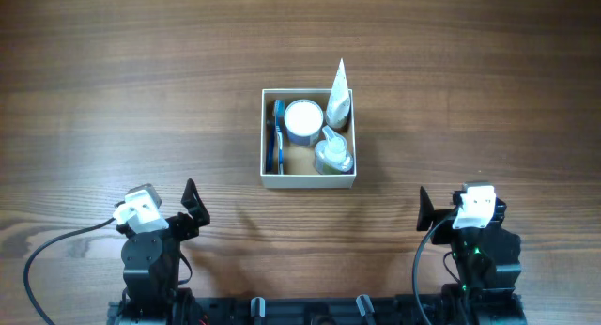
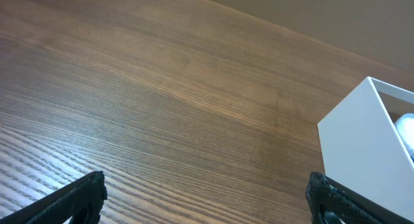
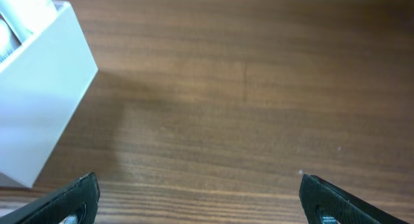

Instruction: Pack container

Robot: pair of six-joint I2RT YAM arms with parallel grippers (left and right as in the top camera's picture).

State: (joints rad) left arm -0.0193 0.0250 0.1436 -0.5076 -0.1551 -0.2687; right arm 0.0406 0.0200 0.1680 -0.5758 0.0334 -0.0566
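The container (image 1: 308,181), a square white-walled cardboard box with a tan inside, stands at the table's middle. It holds a round white-lidded blue jar (image 1: 302,120), a white tube (image 1: 338,98) leaning on its far right corner, a small clear bottle (image 1: 333,154) and a blue item (image 1: 276,142) along its left wall. Its white wall shows in the left wrist view (image 2: 359,153) and in the right wrist view (image 3: 39,107). My left gripper (image 2: 207,198) is open and empty at the near left. My right gripper (image 3: 200,201) is open and empty at the near right.
The wooden table (image 1: 113,90) spreads around the box. Both arm bases (image 1: 150,259) sit at the near edge, with cables beside them.
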